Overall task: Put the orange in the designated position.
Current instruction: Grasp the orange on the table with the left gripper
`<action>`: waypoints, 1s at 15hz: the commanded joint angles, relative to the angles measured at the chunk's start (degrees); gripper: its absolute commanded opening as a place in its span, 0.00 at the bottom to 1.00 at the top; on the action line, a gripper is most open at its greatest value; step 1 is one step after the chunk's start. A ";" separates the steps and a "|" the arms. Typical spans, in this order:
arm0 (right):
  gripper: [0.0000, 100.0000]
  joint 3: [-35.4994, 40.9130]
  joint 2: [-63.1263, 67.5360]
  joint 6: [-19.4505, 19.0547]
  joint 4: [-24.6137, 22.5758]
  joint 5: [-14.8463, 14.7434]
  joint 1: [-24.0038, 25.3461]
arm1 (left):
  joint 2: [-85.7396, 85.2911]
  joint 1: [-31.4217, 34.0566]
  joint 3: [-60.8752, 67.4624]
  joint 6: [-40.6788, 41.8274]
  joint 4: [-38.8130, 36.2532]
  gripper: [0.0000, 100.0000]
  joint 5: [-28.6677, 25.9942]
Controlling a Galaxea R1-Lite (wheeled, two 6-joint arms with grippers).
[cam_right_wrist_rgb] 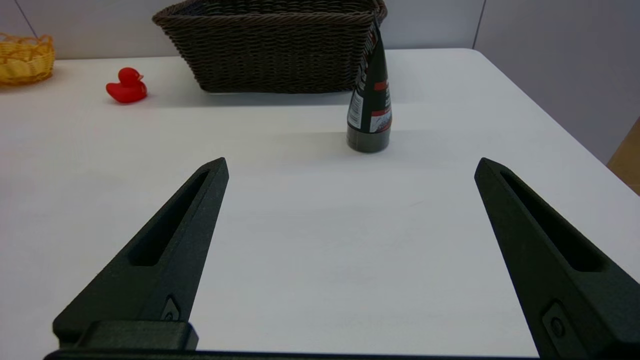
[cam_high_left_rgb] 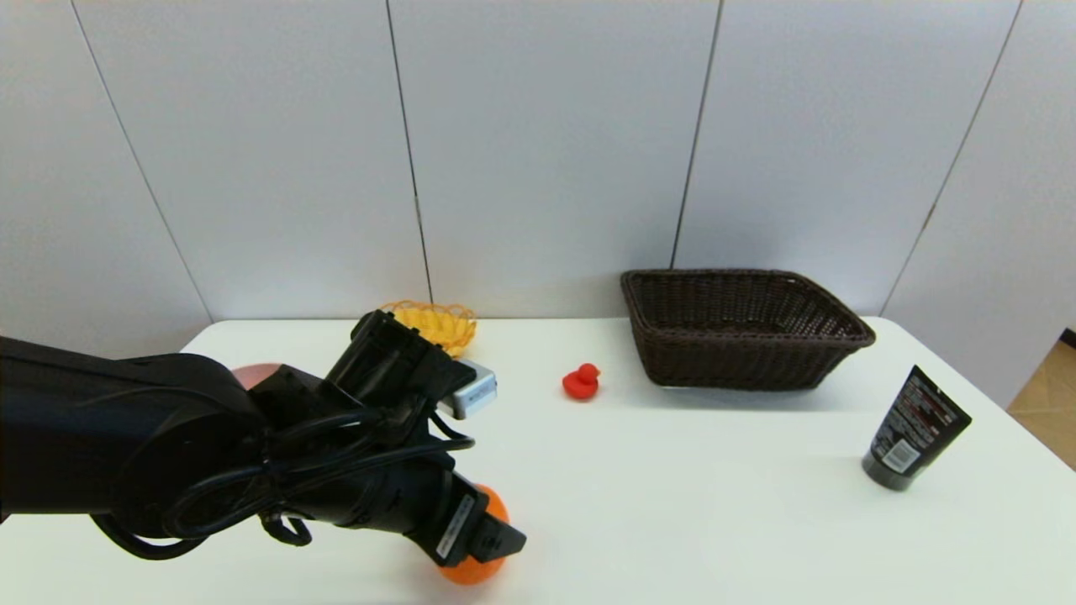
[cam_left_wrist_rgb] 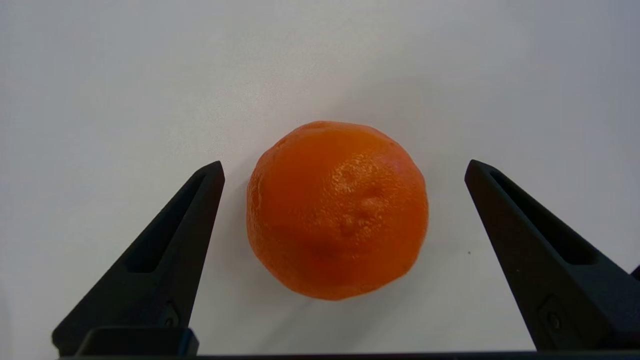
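The orange (cam_left_wrist_rgb: 337, 210) rests on the white tabletop (cam_left_wrist_rgb: 100, 75) near the table's front edge, left of centre. In the head view only its lower right part (cam_high_left_rgb: 475, 573) shows under my left arm. My left gripper (cam_left_wrist_rgb: 345, 167) hangs over it, open, with one black finger (cam_left_wrist_rgb: 165, 250) on each side and a gap to the peel on both. The designated position bears no mark that I can see on the table. My right gripper (cam_right_wrist_rgb: 350, 162) is open and holds nothing, low over the table's right front; it is out of the head view.
A dark brown woven basket (cam_high_left_rgb: 744, 328) stands at the back right. A small red duck (cam_high_left_rgb: 581, 382) sits to its left. A yellow basket (cam_high_left_rgb: 433, 323) is at the back left, a pink rim (cam_high_left_rgb: 252, 374) peeks behind my left arm. A black tube (cam_high_left_rgb: 915, 428) stands near the right edge.
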 commanded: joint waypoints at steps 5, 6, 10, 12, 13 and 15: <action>1.00 0.02 -0.01 0.01 -0.02 0.00 0.00 | 2.28 0.14 0.17 0.03 1.09 1.00 0.35; 1.00 0.02 -0.01 0.01 -0.11 0.00 0.00 | 2.19 0.14 0.52 0.03 1.01 1.00 0.35; 1.00 0.02 -0.01 0.01 -0.02 0.00 0.00 | 2.63 0.14 1.13 0.03 1.01 1.00 0.35; 1.00 -0.06 -0.01 0.01 -0.02 0.00 0.00 | 2.81 0.23 1.13 0.03 0.92 1.00 0.44; 1.00 0.02 -0.01 0.01 -0.02 0.00 0.00 | 2.81 0.23 1.13 0.03 0.92 1.00 0.35; 1.00 -0.06 -0.01 0.01 -0.11 0.00 0.00 | 2.99 0.32 0.96 0.03 0.74 1.00 0.44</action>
